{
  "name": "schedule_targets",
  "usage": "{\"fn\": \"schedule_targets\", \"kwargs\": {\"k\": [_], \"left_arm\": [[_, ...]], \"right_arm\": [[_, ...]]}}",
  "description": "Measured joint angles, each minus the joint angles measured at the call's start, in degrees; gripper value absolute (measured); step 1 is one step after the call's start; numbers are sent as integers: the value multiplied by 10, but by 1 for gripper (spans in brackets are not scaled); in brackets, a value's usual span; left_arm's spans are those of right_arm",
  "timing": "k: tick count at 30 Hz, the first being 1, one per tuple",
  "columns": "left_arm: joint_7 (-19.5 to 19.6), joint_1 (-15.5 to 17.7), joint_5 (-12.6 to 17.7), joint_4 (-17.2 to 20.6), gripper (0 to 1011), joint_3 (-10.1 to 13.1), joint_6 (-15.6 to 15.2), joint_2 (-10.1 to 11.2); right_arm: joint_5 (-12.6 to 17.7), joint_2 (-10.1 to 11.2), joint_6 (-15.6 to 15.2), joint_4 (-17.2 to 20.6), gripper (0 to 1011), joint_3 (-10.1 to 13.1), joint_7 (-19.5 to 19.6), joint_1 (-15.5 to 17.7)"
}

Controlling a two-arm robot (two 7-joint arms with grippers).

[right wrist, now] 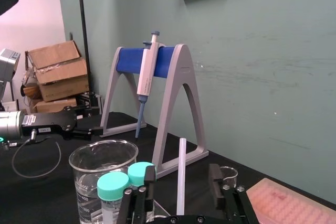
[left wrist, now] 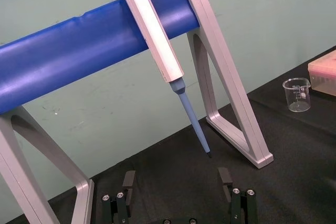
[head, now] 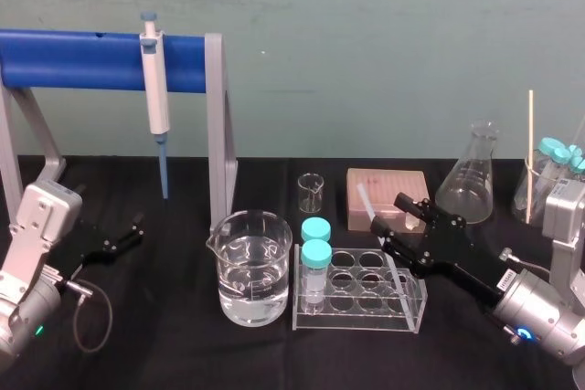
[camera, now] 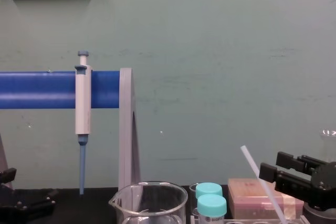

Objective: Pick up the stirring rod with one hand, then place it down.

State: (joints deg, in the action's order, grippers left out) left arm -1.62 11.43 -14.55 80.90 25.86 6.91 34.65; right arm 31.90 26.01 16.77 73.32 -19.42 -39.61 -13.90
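Note:
The stirring rod [head: 366, 203] is a thin translucent-white rod that leans with its lower end in the clear tube rack [head: 361, 312]. My right gripper [head: 393, 221] sits just right of the rod with its black fingers apart. In the right wrist view the stirring rod [right wrist: 181, 156] appears between the fingers of the right gripper [right wrist: 182, 177] with a gap on each side. The chest view shows the stirring rod [camera: 257, 169] slanting beside the right gripper [camera: 270, 165]. My left gripper [head: 123, 237] rests open and empty at the far left, by the stand.
A large beaker [head: 249, 267] of water stands left of the rack, which holds two teal-capped tubes [head: 316, 258]. Behind are a small beaker [head: 311, 191], a pink box [head: 387, 196] and a flask [head: 471, 175]. A pipette [head: 155, 89] hangs on the blue stand [head: 91, 59].

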Motion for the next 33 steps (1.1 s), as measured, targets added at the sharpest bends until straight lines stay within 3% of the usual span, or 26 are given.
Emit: {"fn": "schedule_targets", "kwargs": {"k": [9,12,17,18,19,21,23,25,27,33], "left_arm": [[0,0,0,0,1000,0,0,0],[0,0,0,0,1000,0,0,0],[0,0,0,0,1000,0,0,0],[0,0,0,0,1000,0,0,0],[0,0,0,0,1000,0,0,0],[0,0,0,0,1000,0,0,0],[0,0,0,0,1000,0,0,0],[0,0,0,0,1000,0,0,0],[0,0,0,0,1000,0,0,0],[0,0,0,0,1000,0,0,0]], "right_arm": [[0,0,0,2,901,1,1,0],[-5,-1,1,10,965,8,18,3],[-44,-15,-5,42,1003,45,131,24],[-58,-21,-16,48,1002,56,172,30],[-58,-21,-16,48,1003,56,172,30],[-77,-33,-48,54,1003,73,238,39],[-81,-38,-69,56,1003,79,261,42],[-84,-41,-89,57,1003,83,275,44],[-84,-44,-131,57,1003,87,288,46],[-82,-46,-182,56,1003,88,286,46]]}}
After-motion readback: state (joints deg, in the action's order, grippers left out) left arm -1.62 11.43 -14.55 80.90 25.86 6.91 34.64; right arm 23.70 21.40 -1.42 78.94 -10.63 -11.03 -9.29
